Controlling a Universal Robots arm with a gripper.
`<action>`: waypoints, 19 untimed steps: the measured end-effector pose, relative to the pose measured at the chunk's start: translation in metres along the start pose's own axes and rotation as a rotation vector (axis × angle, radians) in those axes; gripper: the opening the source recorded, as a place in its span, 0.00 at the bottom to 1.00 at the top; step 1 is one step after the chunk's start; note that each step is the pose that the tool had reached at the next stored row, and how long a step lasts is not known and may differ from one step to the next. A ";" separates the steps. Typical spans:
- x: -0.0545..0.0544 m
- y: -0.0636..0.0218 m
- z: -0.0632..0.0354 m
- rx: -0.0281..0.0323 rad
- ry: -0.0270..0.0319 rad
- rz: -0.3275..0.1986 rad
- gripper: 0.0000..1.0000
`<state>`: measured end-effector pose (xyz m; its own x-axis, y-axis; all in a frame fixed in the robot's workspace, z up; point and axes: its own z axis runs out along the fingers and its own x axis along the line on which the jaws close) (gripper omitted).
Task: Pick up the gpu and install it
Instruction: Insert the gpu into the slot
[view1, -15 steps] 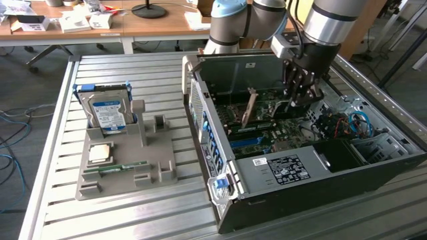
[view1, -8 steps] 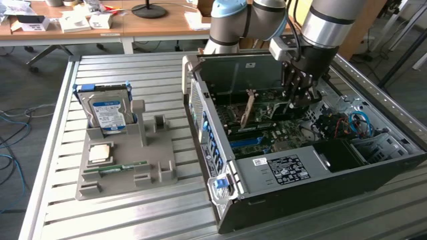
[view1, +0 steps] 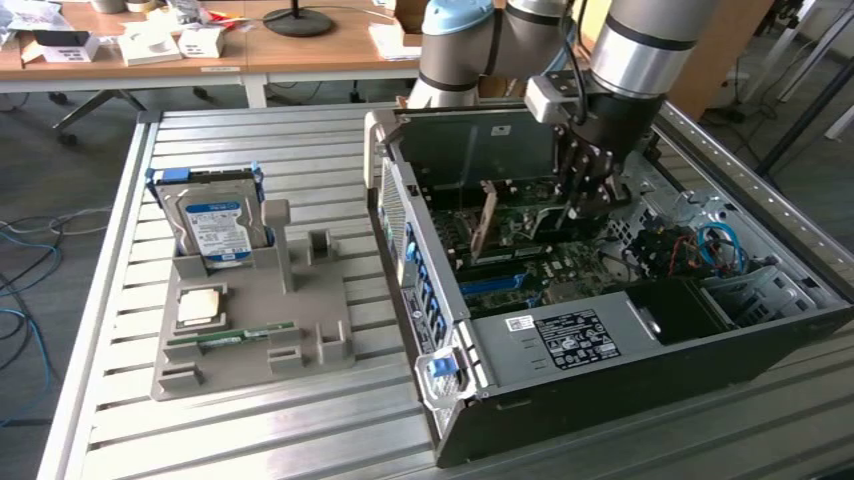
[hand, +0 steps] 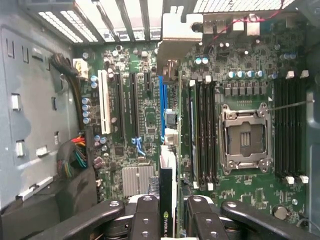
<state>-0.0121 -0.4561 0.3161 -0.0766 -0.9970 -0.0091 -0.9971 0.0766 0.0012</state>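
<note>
The gpu (hand: 167, 190), clenched edge-on in the hand (hand: 172, 212), hangs along the motherboard's (hand: 125, 150) blue slot (hand: 161, 97) inside the open PC case (view1: 641, 400), at 3 o'clock on the tabletop (view1: 240, 420) in the exterior view. Seating it well likely means keeping the card square, its bracket (hand: 175, 25) at the rear opening, and pressing evenly.

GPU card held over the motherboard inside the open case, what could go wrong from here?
1. The thin dark GPU card, gripped edge-on by the black fingers, may miss the narrow blue slot and scrape parts on the green motherboard.
2. Its silvery metal bracket sits close to the case's rear slats and could catch there, leaving the card tilted.
</note>
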 end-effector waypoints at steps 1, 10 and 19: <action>0.000 0.0011 0.0001 0.0000 0.0000 0.000 0.26; 0.001 0.0134 0.0009 0.0009 -0.0001 0.000 0.26; 0.001 0.0135 0.0086 0.0009 -0.0002 0.000 0.26</action>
<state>-0.0256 -0.4561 0.3075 -0.0766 -0.9970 -0.0093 -0.9971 0.0766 0.0003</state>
